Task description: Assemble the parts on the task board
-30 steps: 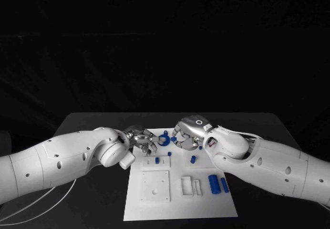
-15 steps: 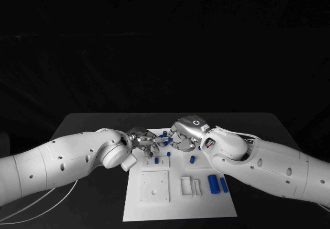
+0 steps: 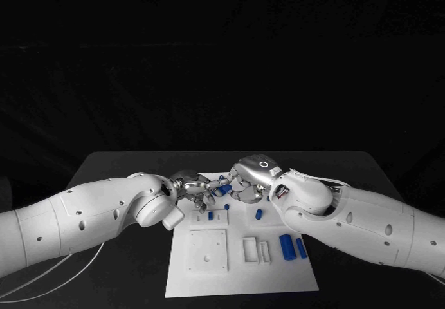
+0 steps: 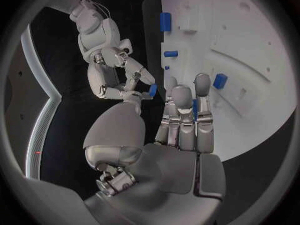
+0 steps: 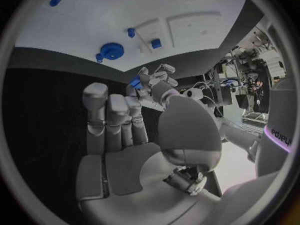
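A small blue part (image 3: 220, 190) is seen between the left hand (image 3: 193, 190) and the right hand (image 3: 245, 183), above the far end of the board (image 3: 241, 277). Which fingers are clamped on it cannot be told; both sets are curled close around it. A drop is judged the main risk, caused by one hand letting go before the other has hold. The part looks short, smooth and hard.

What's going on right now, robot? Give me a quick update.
Both hands meet over the task board far end. Left hand and right hand together pinch a small blue part. Nothing blocking.
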You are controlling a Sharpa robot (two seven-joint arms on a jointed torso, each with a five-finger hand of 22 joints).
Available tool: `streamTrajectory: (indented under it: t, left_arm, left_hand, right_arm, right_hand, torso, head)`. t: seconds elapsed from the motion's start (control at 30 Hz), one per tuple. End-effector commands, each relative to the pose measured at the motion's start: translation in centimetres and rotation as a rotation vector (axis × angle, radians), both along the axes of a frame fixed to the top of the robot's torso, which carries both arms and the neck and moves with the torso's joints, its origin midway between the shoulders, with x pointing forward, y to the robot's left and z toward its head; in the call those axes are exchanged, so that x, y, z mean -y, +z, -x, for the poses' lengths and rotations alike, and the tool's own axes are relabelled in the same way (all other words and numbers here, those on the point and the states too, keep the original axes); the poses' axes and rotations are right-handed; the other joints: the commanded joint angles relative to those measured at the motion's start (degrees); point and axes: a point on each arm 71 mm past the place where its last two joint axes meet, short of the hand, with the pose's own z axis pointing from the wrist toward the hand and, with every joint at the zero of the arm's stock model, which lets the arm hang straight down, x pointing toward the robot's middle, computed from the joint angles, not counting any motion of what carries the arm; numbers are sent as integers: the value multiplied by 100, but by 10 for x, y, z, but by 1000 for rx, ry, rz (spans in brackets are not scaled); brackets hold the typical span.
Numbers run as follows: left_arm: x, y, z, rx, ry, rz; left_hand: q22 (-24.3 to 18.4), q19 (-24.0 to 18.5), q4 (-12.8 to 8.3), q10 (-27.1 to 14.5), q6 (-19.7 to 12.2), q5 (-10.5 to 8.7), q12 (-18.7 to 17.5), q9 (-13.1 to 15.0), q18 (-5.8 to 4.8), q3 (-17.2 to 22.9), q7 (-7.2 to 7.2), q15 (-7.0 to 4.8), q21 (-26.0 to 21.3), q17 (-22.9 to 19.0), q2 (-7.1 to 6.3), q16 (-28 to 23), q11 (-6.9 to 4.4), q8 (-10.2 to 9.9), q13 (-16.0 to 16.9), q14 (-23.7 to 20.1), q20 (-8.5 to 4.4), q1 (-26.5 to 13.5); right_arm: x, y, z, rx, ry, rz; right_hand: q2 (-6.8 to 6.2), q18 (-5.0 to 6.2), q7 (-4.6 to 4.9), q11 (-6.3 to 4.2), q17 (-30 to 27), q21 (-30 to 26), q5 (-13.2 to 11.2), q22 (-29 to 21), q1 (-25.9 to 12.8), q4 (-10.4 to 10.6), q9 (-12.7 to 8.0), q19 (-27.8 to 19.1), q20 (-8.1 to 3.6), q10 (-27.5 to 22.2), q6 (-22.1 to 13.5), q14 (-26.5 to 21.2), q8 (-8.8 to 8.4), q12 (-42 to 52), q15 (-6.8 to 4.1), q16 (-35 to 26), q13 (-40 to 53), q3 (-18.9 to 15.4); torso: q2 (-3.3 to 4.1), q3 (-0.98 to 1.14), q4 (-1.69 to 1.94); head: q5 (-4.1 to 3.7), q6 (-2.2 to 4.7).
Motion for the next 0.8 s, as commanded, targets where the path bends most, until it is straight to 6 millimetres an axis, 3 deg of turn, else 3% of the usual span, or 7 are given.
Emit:
streamTrajectory:
  t: [0.03,0.2,0.27,0.37,0.8]
  left_arm:
    - [4,2,2,0,-38,25]
    - [7,2,3,-4,-57,31]
    - [7,2,4,-4,-60,34]
    - [8,2,4,-4,-63,39]
    - [8,3,4,-9,-63,60]
  left_hand:
    - [109,-37,-7,-44,-28,127,-50,-40,19,-30,11,2,25,-13,93,33,3,-15,-25,-57,3,41]
    - [109,-68,-107,-77,-23,746,-149,-127,20,-165,21,12,33,-30,347,63,18,-58,-94,-92,12,445]
    - [109,-73,-176,-99,-44,1089,-164,-136,20,-120,27,13,33,-32,376,67,21,-67,-102,-99,13,560]
    - [109,-80,-256,-126,-67,1415,-180,-148,20,-64,33,14,33,-32,376,73,24,-78,-111,-107,14,659]
    - [110,-114,-472,-186,-115,1662,-277,-200,27,197,48,29,46,-39,423,121,47,-86,-192,-158,28,657]
  right_arm:
    - [-1,0,1,0,4,2]
    - [-3,1,2,-1,9,-1]
    - [-4,1,2,-2,11,-2]
    - [-4,1,2,-3,13,-3]
    - [-5,0,2,-17,17,6]
  right_hand:
    - [-34,27,-43,-41,7,27,-24,468,28,25,7,16,-7,5,16,24,16,-17,-11,-23,8,3]
    - [-34,27,-43,-41,7,27,-24,468,28,25,7,16,-7,5,16,24,16,-17,-11,-23,8,3]
    - [-34,27,-43,-41,7,27,-24,468,28,25,7,16,-7,5,16,24,16,-17,-11,-23,8,3]
    - [-34,27,-43,-41,7,27,-24,468,28,25,7,16,-7,5,16,24,16,-17,-11,-23,8,3]
    - [-41,24,-40,-40,10,19,-24,467,43,33,7,14,-10,4,11,24,16,-16,-12,-28,16,11]
  torso:
    - [1,0,4]
    - [1,-1,2]
    - [1,3,-1]
    - [-2,4,-2]
    - [-1,5,-2]
  head:
    - [4,-1]
    - [11,3]
    - [10,-2]
    - [9,0]
    - [3,-16]
